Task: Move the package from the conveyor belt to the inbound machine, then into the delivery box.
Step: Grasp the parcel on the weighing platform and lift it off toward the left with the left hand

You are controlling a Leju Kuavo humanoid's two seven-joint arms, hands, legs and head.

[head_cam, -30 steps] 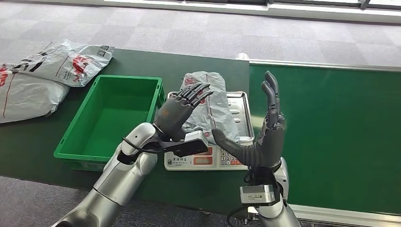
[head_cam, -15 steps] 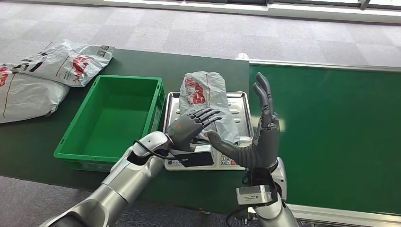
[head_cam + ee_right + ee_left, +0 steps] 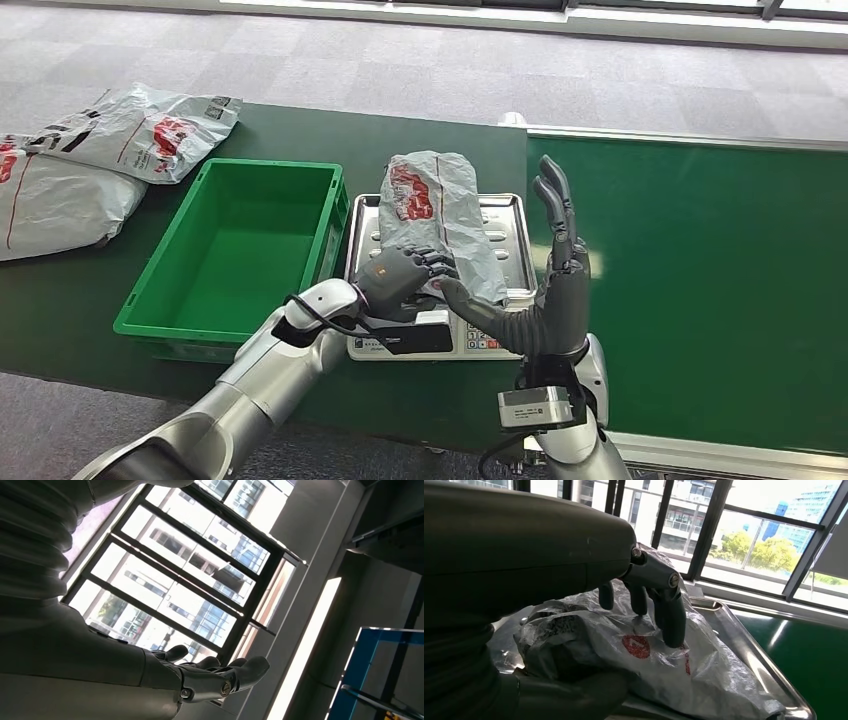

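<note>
A: Where is the package [image 3: 437,215] now?

B: On the steel tray of the scale [image 3: 513,215], between the green bin [image 3: 237,245] and the belt [image 3: 700,280]. It lies lengthwise, its far end hanging past the tray's back edge.

A: And the left hand [image 3: 403,280]?

B: It has come down. A second ago it was raised above the package with fingers fanned out; half a second ago it was lower and flatter. Now it sits on the near end of the package. In the left wrist view the fingers [image 3: 671,620] press down into the crinkled plastic from above and the thumb [image 3: 574,692] lies under the near edge, so the hand grips the bag.

A: The right hand [image 3: 555,290]?

B: Upright beside the tray, palm toward the package, fingers straight and spread, thumb reaching toward the left hand. It holds nothing. It has sunk slightly and drawn a little nearer to the robot since the first frame.

A: Anything else?

B: Two more grey bags [image 3: 110,155] lie on the table beyond the bin, where they were before.
</note>
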